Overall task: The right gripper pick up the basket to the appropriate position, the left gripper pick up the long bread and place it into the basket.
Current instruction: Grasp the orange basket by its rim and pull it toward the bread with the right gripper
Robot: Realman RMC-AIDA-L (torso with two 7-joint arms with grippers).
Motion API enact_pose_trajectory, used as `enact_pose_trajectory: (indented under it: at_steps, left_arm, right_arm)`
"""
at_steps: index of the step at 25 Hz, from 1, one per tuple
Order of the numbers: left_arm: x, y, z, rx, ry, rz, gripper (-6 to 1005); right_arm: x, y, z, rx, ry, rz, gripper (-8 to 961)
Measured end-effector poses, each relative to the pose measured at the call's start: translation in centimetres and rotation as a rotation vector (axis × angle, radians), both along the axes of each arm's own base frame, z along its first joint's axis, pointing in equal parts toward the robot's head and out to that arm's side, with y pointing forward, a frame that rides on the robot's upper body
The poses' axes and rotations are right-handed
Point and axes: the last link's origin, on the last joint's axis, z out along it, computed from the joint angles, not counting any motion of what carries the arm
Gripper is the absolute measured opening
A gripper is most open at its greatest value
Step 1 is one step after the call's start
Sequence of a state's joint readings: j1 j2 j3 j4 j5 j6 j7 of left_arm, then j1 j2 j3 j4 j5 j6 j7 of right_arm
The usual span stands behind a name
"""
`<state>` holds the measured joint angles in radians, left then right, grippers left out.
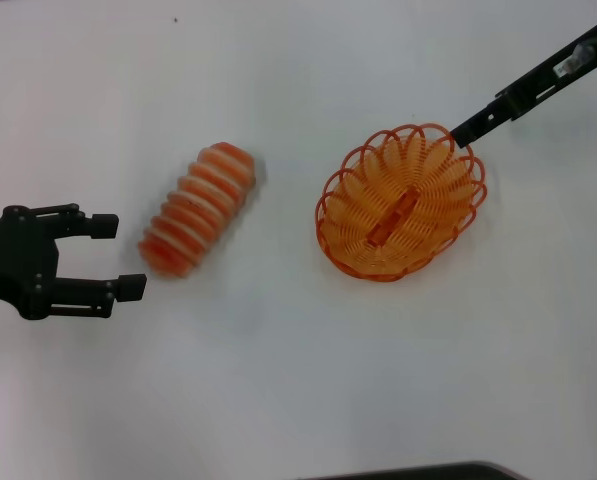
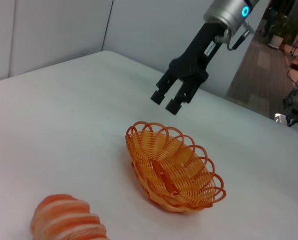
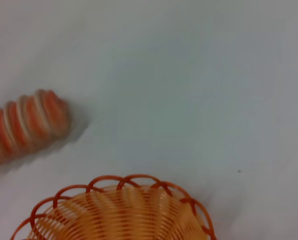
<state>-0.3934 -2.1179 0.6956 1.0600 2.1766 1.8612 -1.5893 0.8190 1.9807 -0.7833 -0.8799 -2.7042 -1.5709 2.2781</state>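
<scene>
Orange and cream ribs mark the long bread (image 1: 197, 209), an elongated toy loaf that lies on the white tabletop (image 1: 278, 380) at left of centre in the head view, angled so that one end points far-right and the other near-left. Just to its left the left tool (image 1: 118, 257), a black two-fingered claw, sits low over the tabletop with its fingers spread wide and nothing between them; its fingertips (image 1: 132, 286) stop just short of the loaf's near-left end and do not touch it. To the right of the loaf, well apart from it, rests the basket (image 1: 400, 203), an oval orange container of looped wire with a scalloped rim, upright on the tabletop and holding nothing. The right tool (image 2: 167, 100), a black claw with short blunt fingers, shows in the left wrist view hanging above the tabletop just beyond the basket's (image 2: 171, 167) far rim, its fingers spread wide and gripping nothing, clear of the wire. In the head view only its thin black arm (image 1: 533, 85) is seen, reaching in from the far right corner to the basket's far-right edge. The right wrist view looks down on the basket's scalloped rim (image 3: 120, 183) with the loaf (image 3: 25, 123) lying beyond it on the bare surface.
</scene>
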Motion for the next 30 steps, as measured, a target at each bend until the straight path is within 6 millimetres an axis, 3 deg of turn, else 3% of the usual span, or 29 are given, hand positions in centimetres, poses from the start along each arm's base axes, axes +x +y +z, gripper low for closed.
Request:
enact_pose_trajectory:
  at_steps: [14,19,22,30]
  left_arm:
    - [-0.3,0.1,-0.2,-0.002,-0.004,0.016,883]
    - [-0.5,0.1,-0.4,-0.001,-0.007,0.025,883]
    - [-0.6,0.1,-0.4,-0.003,-0.008,0.028,884]
    - [-0.8,0.0,-0.3,-0.002,-0.006,0.032,884]
  right_arm:
    - [0.6,0.6,-4.3,-0.009,-0.05,0.022,816]
    - [0.5,0.6,-4.7,-0.004,-0.053,0.029,639]
    - [0.4,0.5,-5.0,-0.009,-0.05,0.03,393]
    - [0.6,0.3,-5.2,-0.012,-0.05,0.024,203]
